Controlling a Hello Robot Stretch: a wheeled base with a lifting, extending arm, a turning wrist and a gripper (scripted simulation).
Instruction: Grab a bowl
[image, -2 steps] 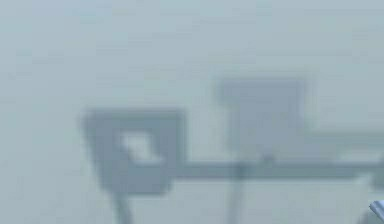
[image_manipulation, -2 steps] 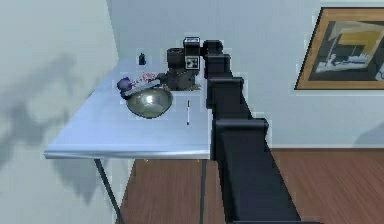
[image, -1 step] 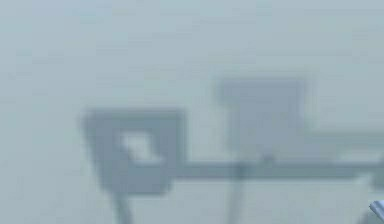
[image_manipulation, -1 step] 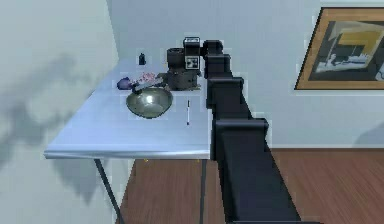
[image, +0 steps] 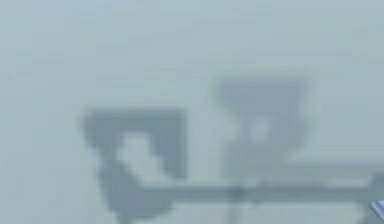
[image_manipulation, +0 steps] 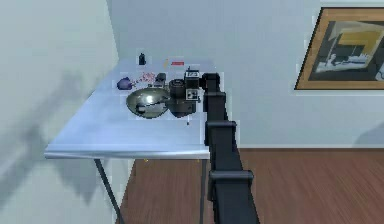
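Observation:
A shiny metal bowl (image_manipulation: 148, 100) sits on the white table (image_manipulation: 95, 135) in the arm side view, near the tabletop's middle. The dark arm (image_manipulation: 226, 150) rises from the bottom edge and reaches over the table's right part. At its end the gripper (image_manipulation: 180, 96) is just right of the bowl's rim, with tabletop and small items behind it. I cannot tell whether it holds anything, or whether it touches the bowl.
Small items lie at the table's far side: a purple blob (image_manipulation: 125, 83), a red-and-white thing (image_manipulation: 148, 77) and a dark upright piece (image_manipulation: 140, 58). A framed picture (image_manipulation: 345, 48) hangs on the wall at right. Wooden floor (image_manipulation: 310, 185) lies beside the table. A pale wall (image: 120, 50) stands close in the forward view.

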